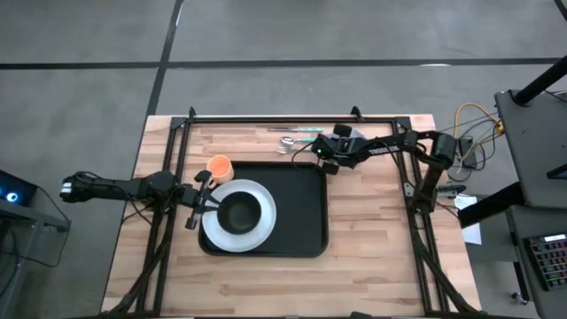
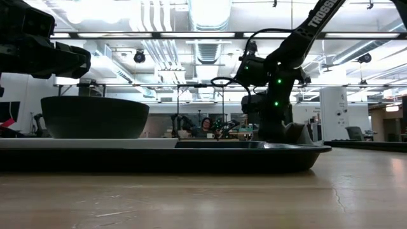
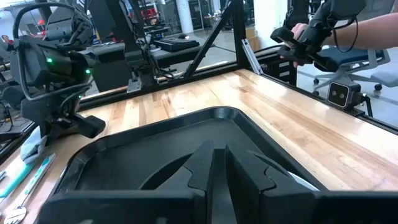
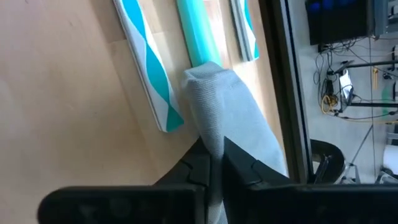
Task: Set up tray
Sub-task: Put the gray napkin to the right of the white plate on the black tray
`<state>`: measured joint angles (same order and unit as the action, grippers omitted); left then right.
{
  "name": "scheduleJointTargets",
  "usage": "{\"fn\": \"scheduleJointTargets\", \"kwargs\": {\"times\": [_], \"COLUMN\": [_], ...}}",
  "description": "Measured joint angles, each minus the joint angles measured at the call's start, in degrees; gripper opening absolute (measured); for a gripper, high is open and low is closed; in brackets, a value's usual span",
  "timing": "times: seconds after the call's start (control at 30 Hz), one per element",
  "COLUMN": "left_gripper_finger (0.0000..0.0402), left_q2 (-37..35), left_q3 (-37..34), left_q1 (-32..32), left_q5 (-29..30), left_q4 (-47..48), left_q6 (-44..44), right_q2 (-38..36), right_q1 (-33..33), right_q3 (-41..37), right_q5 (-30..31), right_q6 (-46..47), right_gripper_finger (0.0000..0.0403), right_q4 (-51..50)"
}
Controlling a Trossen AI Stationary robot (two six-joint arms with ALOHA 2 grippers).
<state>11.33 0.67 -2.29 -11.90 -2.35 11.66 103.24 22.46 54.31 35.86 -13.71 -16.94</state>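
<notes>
Right gripper clamped on grey napkin beside cutlery; napkin pickup step. Next: lift, carry to tray.

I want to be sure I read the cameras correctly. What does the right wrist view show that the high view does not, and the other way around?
Only the right wrist view shows that the right gripper is shut on a grey cloth, beside utensils with teal and white handles.

Only the high view shows the black tray, the white plate with the dark bowl, the orange cup and the left gripper over the plate's edge.

Both show the wooden table near its far edge, where the right gripper works.
</notes>
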Motion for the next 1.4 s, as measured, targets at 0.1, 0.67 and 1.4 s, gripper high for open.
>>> {"fn": "scheduleJointTargets", "kwargs": {"times": [0.1,0.67,1.4], "left_gripper_finger": [0.0022,0.0022,0.0022], "left_q2": [0.00,0.02,0.02], "left_q3": [0.00,0.00,0.00], "left_q1": [-0.01,0.00,-0.01], "left_q5": [0.01,0.00,0.00], "left_q4": [0.00,0.00,0.00], "left_q6": [0.00,0.00,0.00], "right_q2": [-0.39,-12.41,-13.62], "right_q1": [0.00,-0.09,-9.62], "right_q3": [0.78,2.39,2.39], "right_q5": [-0.02,-2.84,-3.32], "right_q6": [0.05,11.17,20.12], "right_gripper_finger": [0.0009,0.0008,0.0008], "right_q4": [-0.94,-4.16,-2.48]}}
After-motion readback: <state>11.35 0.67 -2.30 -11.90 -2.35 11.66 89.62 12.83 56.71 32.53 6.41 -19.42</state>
